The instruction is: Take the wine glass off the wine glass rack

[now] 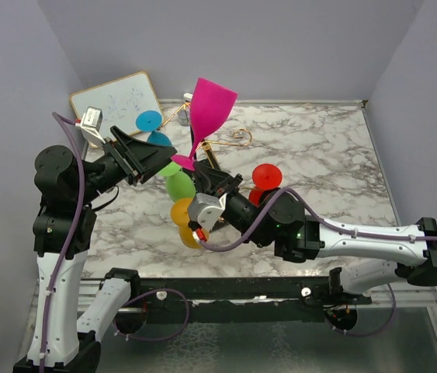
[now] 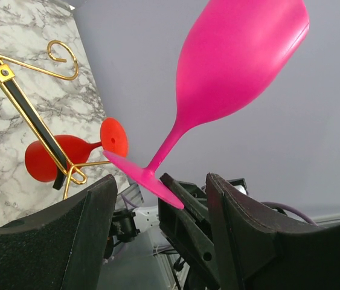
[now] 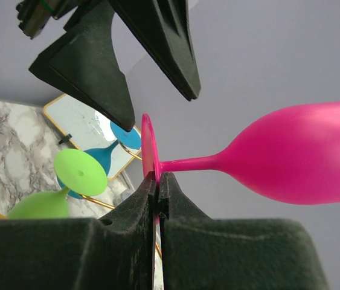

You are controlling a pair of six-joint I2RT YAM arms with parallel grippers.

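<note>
The wine glass (image 1: 212, 105) is pink and hangs in the air, bowl up and tilted, clear of the gold wine glass rack (image 1: 237, 138). My right gripper (image 1: 197, 167) is shut on the thin round foot of the glass (image 3: 150, 145), its two pads (image 3: 168, 187) pinching the disc's lower edge. My left gripper (image 1: 164, 162) stands open beside the foot, a finger on either side of the foot's upper rim (image 2: 142, 175), with a gap to each finger. The rack's post (image 2: 19, 103) and scroll arm (image 2: 61, 54) show in the left wrist view.
Blue (image 1: 150, 120), green (image 1: 178, 185), orange (image 1: 183, 221) and red (image 1: 265, 180) glasses hang round the rack. A framed whiteboard (image 1: 117, 97) leans at the back left. Grey walls close in the marble table (image 1: 327, 163) on three sides.
</note>
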